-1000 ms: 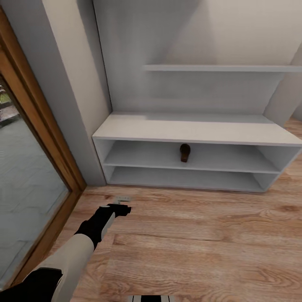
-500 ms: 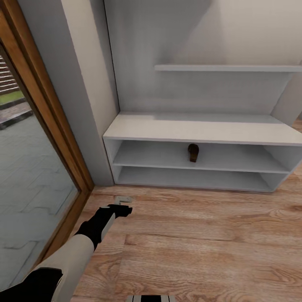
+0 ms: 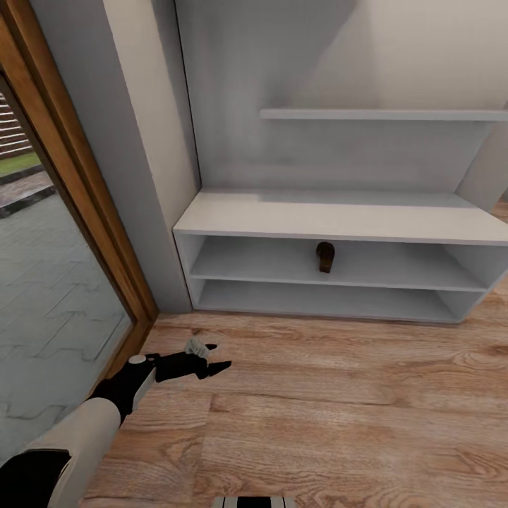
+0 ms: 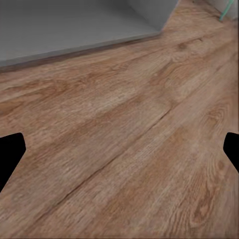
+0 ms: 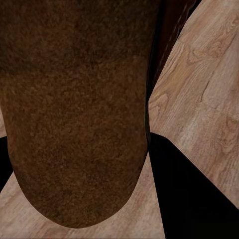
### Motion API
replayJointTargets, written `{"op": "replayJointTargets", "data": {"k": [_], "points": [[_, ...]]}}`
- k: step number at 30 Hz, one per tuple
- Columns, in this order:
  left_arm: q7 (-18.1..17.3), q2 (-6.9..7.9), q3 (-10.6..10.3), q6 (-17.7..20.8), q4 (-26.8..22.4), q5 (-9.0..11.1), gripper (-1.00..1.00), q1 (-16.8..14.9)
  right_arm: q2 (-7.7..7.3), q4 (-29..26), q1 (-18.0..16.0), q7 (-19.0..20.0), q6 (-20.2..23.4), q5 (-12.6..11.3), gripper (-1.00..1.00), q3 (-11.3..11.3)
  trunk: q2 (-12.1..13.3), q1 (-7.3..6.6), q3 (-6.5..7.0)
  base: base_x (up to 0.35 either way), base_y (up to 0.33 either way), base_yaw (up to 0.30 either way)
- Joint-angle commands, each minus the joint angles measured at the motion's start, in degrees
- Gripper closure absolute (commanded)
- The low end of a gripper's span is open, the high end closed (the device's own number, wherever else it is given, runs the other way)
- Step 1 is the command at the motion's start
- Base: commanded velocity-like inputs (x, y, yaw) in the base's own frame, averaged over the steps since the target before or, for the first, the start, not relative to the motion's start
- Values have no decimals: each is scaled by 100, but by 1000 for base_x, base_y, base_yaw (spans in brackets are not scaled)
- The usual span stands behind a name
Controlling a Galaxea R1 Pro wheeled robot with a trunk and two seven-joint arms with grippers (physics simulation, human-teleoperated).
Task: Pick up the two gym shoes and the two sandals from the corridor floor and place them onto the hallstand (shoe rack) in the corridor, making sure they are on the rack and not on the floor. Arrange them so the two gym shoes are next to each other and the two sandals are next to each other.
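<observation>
Far left in head view: glass door w/ wood frame (image 3: 106,233), paved yard beyond. Next over, left arm reaches out over the corridor floor (image 3: 339,416); left gripper (image 3: 212,358) hangs well above the planks, empty. Left wrist view has its fingertips (image 4: 11,152) at opposite edges w/ bare planks between, so fingers are spread wide, nothing in them.

Center: the hallstand (image 3: 331,219), light grey, two-tier open base, back panel, one upper shelf visible. One sandal (image 3: 325,256) already sits on the upper tier of the base, roughly mid-width, upright, standing alone (nothing beside it).

Right side: right wrist view is mostly a dark reddish-brown leathery surface, prob the second sandal (image 5: 74,109), very close to the cam, planks behind it. It looks carried by the right gripper, fingers clamped on it. Gym shoes: no sighting in these views.

Risks from here:
- the sandal at the right gripper could slip if grip is marginal, since it hangs over the floor, not the rack.
- could get set far from the first one, breaking the pairing.
- sliding it into the low tier may bump the shelf edge or knock the placed sandal off.
- left gripper is well above the floor; dragging on planks is unlikely when the base moves.
</observation>
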Motion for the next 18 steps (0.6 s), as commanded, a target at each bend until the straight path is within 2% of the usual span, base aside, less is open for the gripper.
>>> {"op": "replayJointTargets", "data": {"k": [1,5,6,7,8,9,10,11,12,13,14,15,16,17,18], "points": [[-32,13,-18,-50,-4,-22,-100,-2,0,-7,-7,42,26,45,100,-13,-2,-1,-5,0,0,0],[-70,-27,-35,-68,9,-73,-100,-2,7,28,-7,54,26,38,100,44,-2,-1,-5,0,0,0],[-74,-38,-37,-70,43,-83,-100,-2,9,39,-7,56,26,36,100,147,-2,-1,-5,0,0,0],[-82,-45,-39,-71,84,-90,-100,-2,19,55,-7,61,26,33,100,345,-2,-1,-5,0,0,0],[-92,-46,-41,-72,121,-95,-100,-2,62,97,-7,70,38,26,100,847,-2,-1,-5,0,0,0],[-94,-46,-41,-72,129,-96,-100,-2,83,114,-7,67,44,24,100,1061,-2,-1,-5,0,0,0],[-101,-40,-37,-73,144,-99,-100,-2,196,158,-7,56,63,17,100,1794,-2,-1,-5,0,0,0],[-105,-29,-33,-73,150,-95,-100,-2,312,174,-7,50,72,8,100,2318,-2,-1,-5,0,0,0],[-106,-24,-29,-73,152,-92,-100,-2,374,180,-7,47,77,4,100,2579,-2,-1,-5,0,0,0],[-108,-15,-24,-73,153,-89,-100,-2,510,189,-7,41,84,-5,100,3082,-2,-1,-5,0,0,0],[-111,-11,-23,-73,153,-88,-100,-2,587,192,-7,38,86,-8,100,3319,-2,-1,-5,0,0,0],[-115,1,-17,-73,152,-86,-100,-2,755,196,-7,34,93,-13,100,3757,-2,-1,-5,0,0,0],[-118,16,-15,-73,152,-86,-100,-2,840,198,-7,33,95,-14,100,3954,-2,-1,-5,0,0,0],[-127,64,-14,-73,152,-80,-100,-2,1012,200,-7,30,120,-13,100,4298,-2,-1,-5,0,0,0],[-134,96,-14,-73,152,-75,-100,-2,1098,201,-7,30,152,-8,100,4447,-2,-1,-5,0,0,0]]}}
